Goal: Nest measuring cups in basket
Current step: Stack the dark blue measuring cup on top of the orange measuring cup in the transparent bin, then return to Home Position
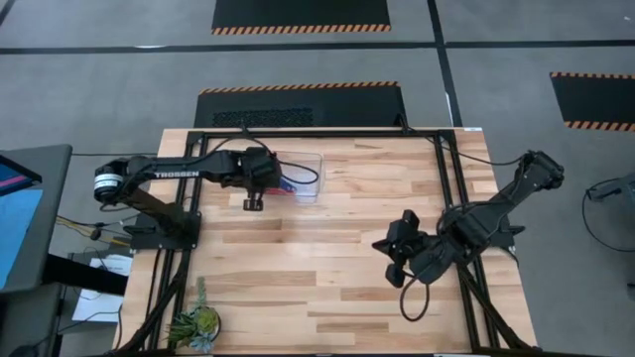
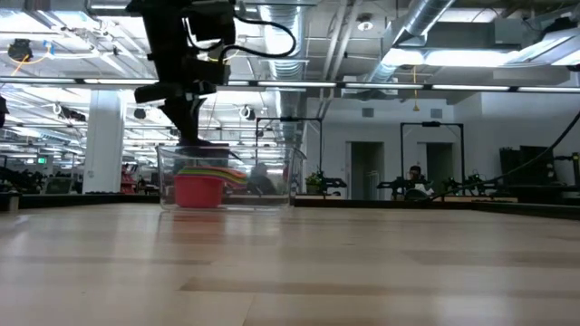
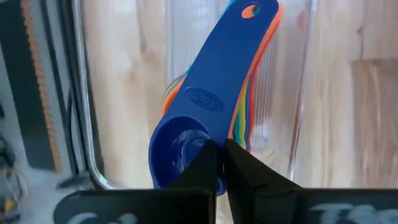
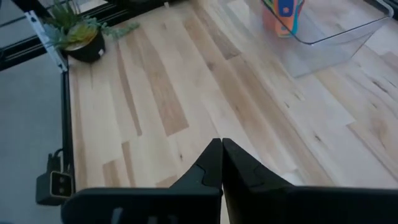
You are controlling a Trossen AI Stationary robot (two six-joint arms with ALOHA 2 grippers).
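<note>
Where the high view takes in the whole scene, one wooden worktop carries everything, with two dark arms over it. Left arm reaches in from the left side toward the far edge; right arm sits folded at the right side, well apart from the task things.

One clear basket stands near the far edge of the worktop, left of centre. Low view shows its see-through walls upright and its base flat on the wood.

Measuring cups: one nested stack, inside the basket. Low view: red cup at the bottom, with green, yellow and orange rims layered above it. Left wrist view: a dark blue cup on top, its handle lying over a fan of orange, yellow, green and light blue handle edges. Exact count of cups in the stack cannot be told; at least six colours visible.

Left claw: above the basket, fingers pressed together with no visible gap, tips at the rim of the dark blue cup's bowl. They appear to pinch the thin rim between them.

Right claw: fingers together, holding nothing, hovering over bare wood.

One small potted plant at the near left corner of the worktop.
</note>
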